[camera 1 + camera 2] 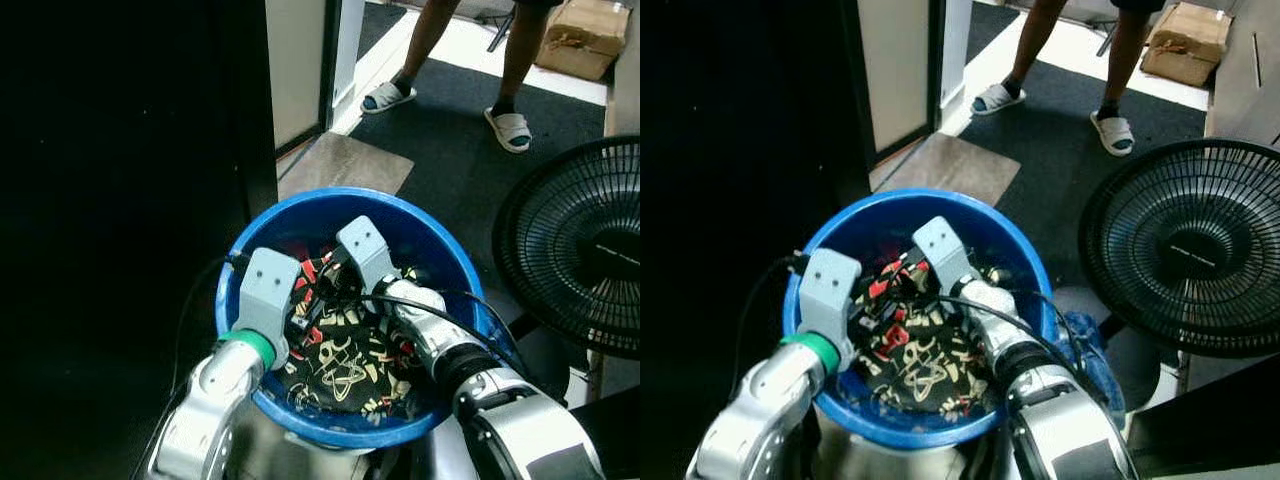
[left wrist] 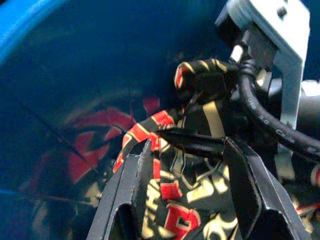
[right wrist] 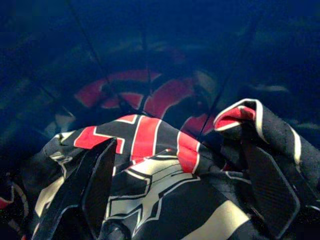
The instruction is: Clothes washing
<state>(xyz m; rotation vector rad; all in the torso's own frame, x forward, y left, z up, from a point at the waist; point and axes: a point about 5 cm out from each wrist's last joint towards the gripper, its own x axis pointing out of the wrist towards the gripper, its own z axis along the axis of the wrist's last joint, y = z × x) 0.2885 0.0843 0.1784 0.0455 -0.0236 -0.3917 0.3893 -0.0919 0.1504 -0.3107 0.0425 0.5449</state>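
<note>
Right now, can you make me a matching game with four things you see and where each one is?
Things:
1. patterned cloth
2. black fan
3. cardboard box
4. person's sandalled feet

Places:
A. far off on the robot's right, by the wall
B. inside the blue tub, between both tools
C. on the dark mat beyond the tub
D. close beside the tub, on the robot's right

Pairs: 1-B, 2-D, 3-A, 4-C

Blue bucket [image 1: 300, 205]; black garment [image 1: 345, 365] with red and cream print; black fan [image 1: 580, 245]; white slippers [image 1: 510, 128].
</note>
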